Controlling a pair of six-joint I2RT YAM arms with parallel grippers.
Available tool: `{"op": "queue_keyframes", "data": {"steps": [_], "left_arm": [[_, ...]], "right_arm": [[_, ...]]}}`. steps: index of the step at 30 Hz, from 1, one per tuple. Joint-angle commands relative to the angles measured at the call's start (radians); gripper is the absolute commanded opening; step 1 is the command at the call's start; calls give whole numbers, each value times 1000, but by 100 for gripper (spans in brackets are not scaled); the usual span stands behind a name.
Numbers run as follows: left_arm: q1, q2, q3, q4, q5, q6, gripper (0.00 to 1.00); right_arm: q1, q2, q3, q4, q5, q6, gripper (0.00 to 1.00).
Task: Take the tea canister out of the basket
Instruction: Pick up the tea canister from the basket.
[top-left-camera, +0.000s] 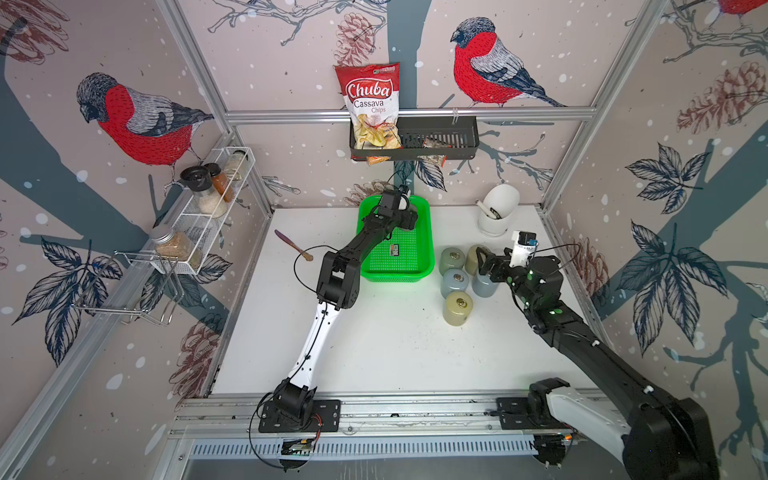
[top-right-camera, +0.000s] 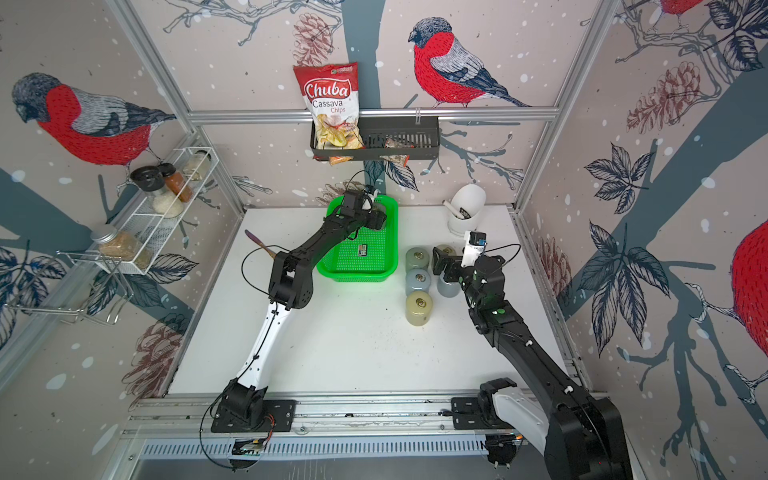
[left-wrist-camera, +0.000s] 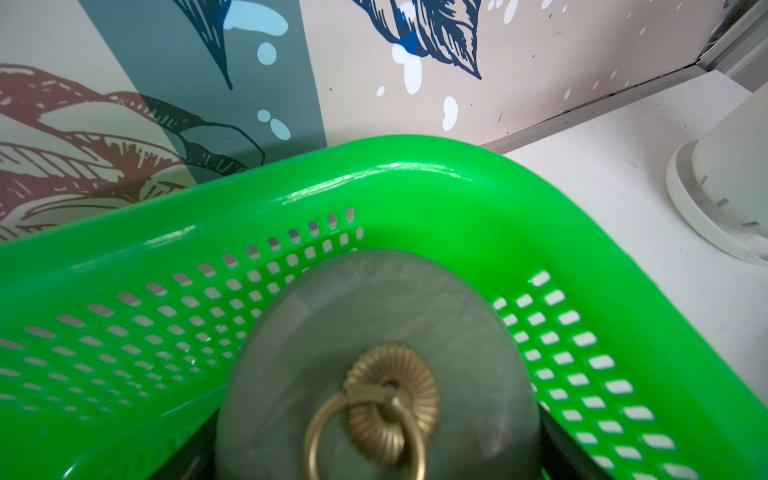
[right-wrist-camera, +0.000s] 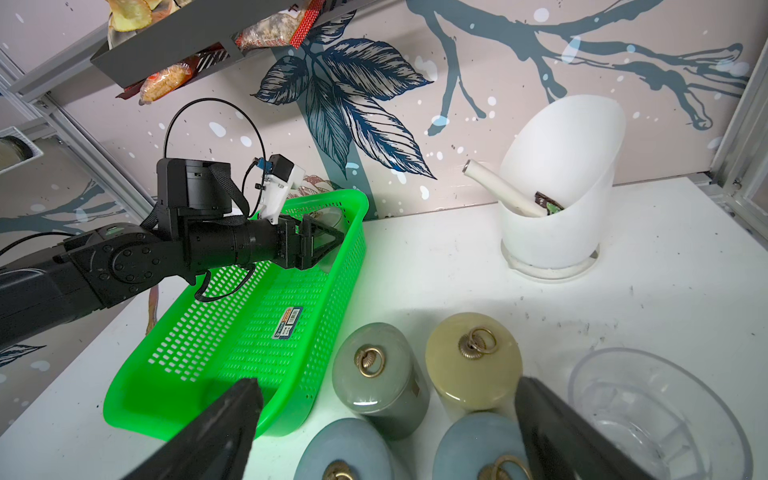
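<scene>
The canister (left-wrist-camera: 374, 324) stands inside the basket (top-left-camera: 390, 275), in its far right corner. In the left wrist view we see it from above, grey-green and blurred. The left claw (right-wrist-camera: 328, 237) reaches into that corner with a finger on each side of the canister. We cannot tell whether the fingers clench it or only flank it. A sticker (top-left-camera: 395, 249) lies on the basket floor, nearer to us than the canister. The basket rests on the white surface (top-left-camera: 395, 353). Just to its right, five other canisters (top-left-camera: 457, 307) stand in a cluster. The right claw (top-left-camera: 483, 261) hangs above them, released, its fingers wide apart and holding nothing. A white pot (top-left-camera: 496, 216) stands behind the cluster.
</scene>
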Motion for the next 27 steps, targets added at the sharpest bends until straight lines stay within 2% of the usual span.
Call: {"op": "queue_keyframes", "data": {"steps": [1, 5, 7, 8, 19, 27], "left_arm": [[-3, -26, -28, 3, 2, 2, 28], [-4, -83, -104, 13, 7, 8, 14], [-8, -128, -170, 31, 5, 10, 2], [-10, -152, -201, 39, 3, 11, 0], [-47, -473, -550, 131, -14, 31, 0], [-79, -656, -687, 127, -29, 51, 0]], "right_arm": [[-1, -2, 8, 52, -12, 8, 100], [-1, -18, 5, 47, -14, 14, 100], [0, -29, 4, 43, -19, 15, 100], [0, -34, 3, 41, -19, 16, 100], [3, -116, -6, -2, -22, 24, 100], [8, -184, -2, -38, -24, 26, 100]]}}
